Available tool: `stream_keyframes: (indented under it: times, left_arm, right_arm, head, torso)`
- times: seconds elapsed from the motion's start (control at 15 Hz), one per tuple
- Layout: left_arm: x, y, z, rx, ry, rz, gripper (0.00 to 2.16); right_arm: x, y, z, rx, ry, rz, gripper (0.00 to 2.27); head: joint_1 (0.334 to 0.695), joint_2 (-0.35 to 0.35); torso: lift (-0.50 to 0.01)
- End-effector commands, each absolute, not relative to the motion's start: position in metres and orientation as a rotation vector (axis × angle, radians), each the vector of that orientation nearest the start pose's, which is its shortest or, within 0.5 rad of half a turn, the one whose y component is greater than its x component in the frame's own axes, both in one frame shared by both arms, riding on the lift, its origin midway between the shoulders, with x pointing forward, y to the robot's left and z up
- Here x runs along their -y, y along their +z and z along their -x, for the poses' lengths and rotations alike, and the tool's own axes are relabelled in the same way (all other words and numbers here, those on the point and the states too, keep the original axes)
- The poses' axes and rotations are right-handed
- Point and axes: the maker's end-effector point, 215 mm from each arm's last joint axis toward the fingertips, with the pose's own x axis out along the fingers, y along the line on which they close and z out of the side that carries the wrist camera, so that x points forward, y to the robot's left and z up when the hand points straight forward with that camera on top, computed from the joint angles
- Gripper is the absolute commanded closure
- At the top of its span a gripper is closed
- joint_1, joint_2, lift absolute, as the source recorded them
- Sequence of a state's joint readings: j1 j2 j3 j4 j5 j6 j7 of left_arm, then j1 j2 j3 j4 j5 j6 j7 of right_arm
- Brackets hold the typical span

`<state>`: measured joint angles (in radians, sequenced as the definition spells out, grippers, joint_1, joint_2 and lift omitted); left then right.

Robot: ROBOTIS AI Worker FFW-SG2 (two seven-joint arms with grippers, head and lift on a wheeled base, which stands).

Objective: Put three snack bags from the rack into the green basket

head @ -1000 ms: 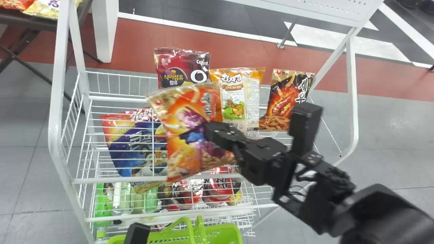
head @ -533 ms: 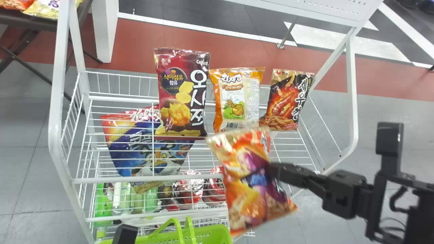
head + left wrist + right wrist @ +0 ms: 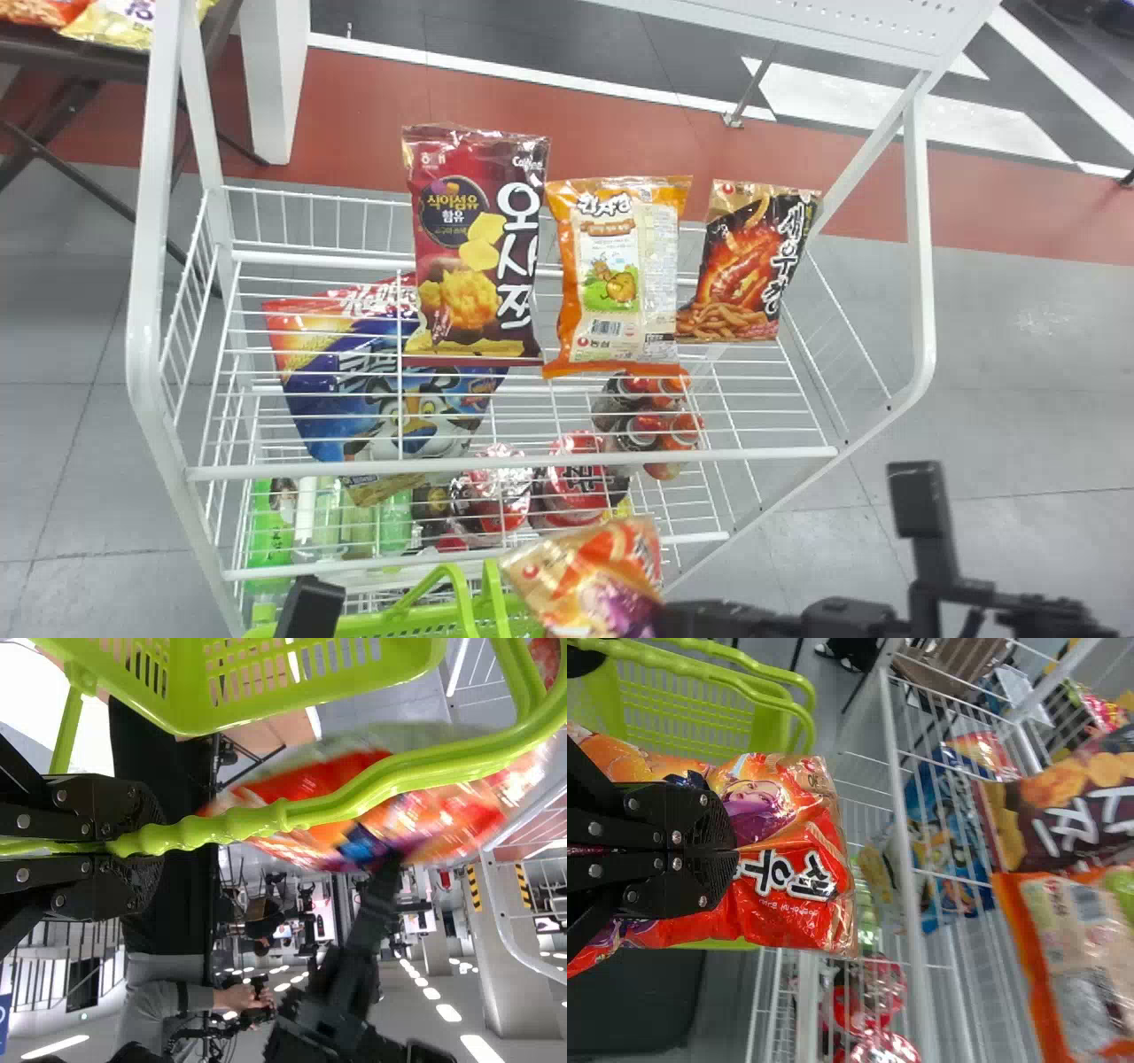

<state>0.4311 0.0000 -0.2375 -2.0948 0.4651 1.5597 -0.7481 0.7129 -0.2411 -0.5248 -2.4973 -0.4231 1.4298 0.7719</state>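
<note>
There is open air past the green basket (image 3: 407, 626), over the wire shelf (image 3: 753, 394) and in front of the orange snack bag (image 3: 611, 301). A hand could go in there from above. But the rack's white front bar (image 3: 514, 462) runs across between the basket and that shelf (it is a bit like a little fence). Two green handles (image 3: 496, 598) stick up at the basket, and the left tool (image 3: 310, 607) is pinching one. The held snack bag (image 3: 594, 580) and the right tool (image 3: 663, 616) are in the way near the basket's right end. To the right of the basket, past the rack, there is room above the right arm (image 3: 842, 616).
</note>
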Motion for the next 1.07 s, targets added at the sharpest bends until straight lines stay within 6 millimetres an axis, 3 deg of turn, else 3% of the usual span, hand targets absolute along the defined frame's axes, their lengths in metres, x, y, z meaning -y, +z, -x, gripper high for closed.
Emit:
stream_keyframes:
  times: [0.0, 0.27, 0.4, 0.53, 0.6, 0.67, 0.73, 0.8, 0.93, 1.0]
  left_arm:
    - [0.092, -0.425, -0.124, -1.327, -1.226, 0.835, 1.17]
    - [0.094, -0.412, -0.121, -1.307, -1.253, 0.851, 1.17]
    - [0.095, -0.405, -0.121, -1.29, -1.264, 0.85, 1.17]
    - [0.094, -0.403, -0.121, -1.285, -1.264, 0.849, 1.17]
    - [0.094, -0.403, -0.121, -1.285, -1.264, 0.849, 1.17]
    - [0.094, -0.404, -0.121, -1.286, -1.264, 0.85, 1.17]
    - [0.094, -0.404, -0.121, -1.286, -1.264, 0.85, 1.17]
    - [0.094, -0.404, -0.121, -1.286, -1.264, 0.85, 1.17]
    - [0.094, -0.403, -0.121, -1.284, -1.266, 0.853, 1.17]
    - [0.094, -0.403, -0.121, -1.285, -1.267, 0.856, 1.17]
  right_arm:
    - [0.233, -0.45, -0.193, -1.12, 0.54, -0.404, 2.19]
    - [0.197, -0.49, -0.19, -1.149, 0.605, -0.362, 2.19]
    - [0.192, -0.515, -0.19, -1.187, 0.609, -0.318, 2.19]
    - [0.2, -0.541, -0.185, -1.244, 0.578, -0.224, 2.19]
    - [0.202, -0.544, -0.185, -1.248, 0.571, -0.205, 2.06]
    - [0.202, -0.542, -0.184, -1.251, 0.572, -0.202, 1.44]
    - [0.204, -0.537, -0.184, -1.256, 0.564, -0.201, 0.44]
    - [0.206, -0.527, -0.189, -1.24, 0.561, -0.197, 0.0]
    - [0.202, -0.496, -0.21, -1.141, 0.584, -0.259, 0.01]
    - [0.195, -0.474, -0.236, -1.017, 0.615, -0.293, 0.04]
  head:
    - [0.695, -0.35]
    - [0.695, -0.35]
    - [0.695, -0.35]
    - [0.695, -0.35]
    - [0.695, -0.35]
    - [0.695, -0.35]
    - [0.695, -0.35]
    - [0.695, -0.35]
    - [0.695, -0.35]
    - [0.695, -0.35]
  torso:
    - [0.0]
    - [0.0]
    - [0.0]
    - [0.0]
    - [0.0]
    - [0.0]
    - [0.0]
    - [0.0]
    - [0.0]
    - [0.0]
